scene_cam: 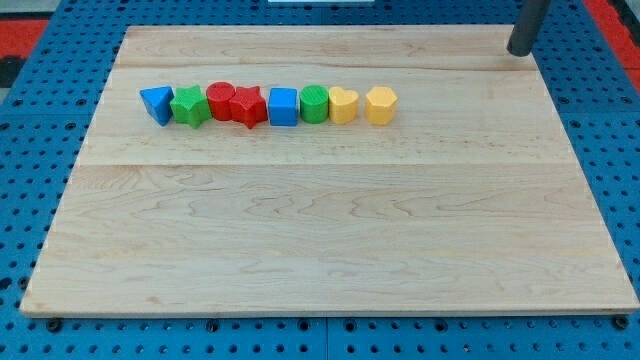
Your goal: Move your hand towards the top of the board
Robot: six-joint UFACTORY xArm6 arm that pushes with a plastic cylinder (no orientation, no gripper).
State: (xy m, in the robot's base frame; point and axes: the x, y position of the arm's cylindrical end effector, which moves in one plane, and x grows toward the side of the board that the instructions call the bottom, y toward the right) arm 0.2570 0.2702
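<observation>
My tip (520,51) is at the view's top right, at the top right corner of the wooden board (330,230), well apart from all blocks. Several blocks lie in a row across the upper part of the board: from the view's left, a blue triangle (157,103), a green star (190,106), a red cylinder (221,99), a red star (248,106), a blue cube (284,106), a green cylinder (315,103), a yellow heart (343,104) and a yellow hexagon (381,104). The yellow hexagon is the block nearest the tip.
A blue perforated table surface (610,130) surrounds the board on all sides. A red area (30,40) shows at the view's top left corner and top right.
</observation>
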